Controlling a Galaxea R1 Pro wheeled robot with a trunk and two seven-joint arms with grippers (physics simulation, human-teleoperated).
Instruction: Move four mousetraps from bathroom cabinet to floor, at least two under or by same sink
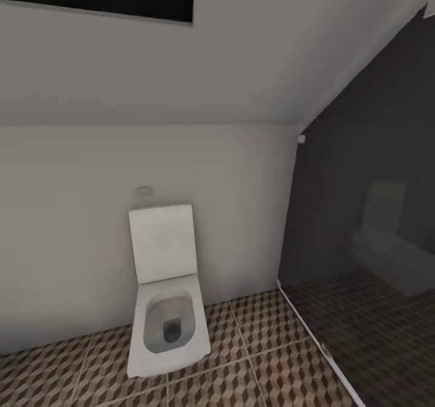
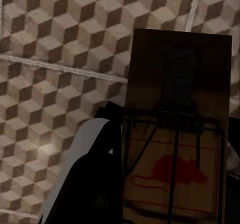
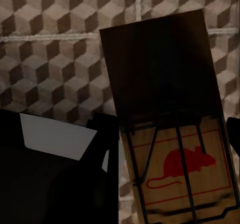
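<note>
the left gripper (image 2: 172, 184) has glossy black fingers (image 2: 95, 184) with a pale grey sheen; the right gripper (image 3: 172, 149) is black with a light grey panel.

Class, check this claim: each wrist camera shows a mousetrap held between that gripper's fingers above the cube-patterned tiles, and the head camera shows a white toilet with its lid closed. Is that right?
Not quite. In the head view the toilet has its lid raised against the wall, so the bowl is open. The rest holds: the left wrist view shows a mousetrap between the fingers over the bathroom floor, and the right wrist view shows another mousetrap likewise.
</note>
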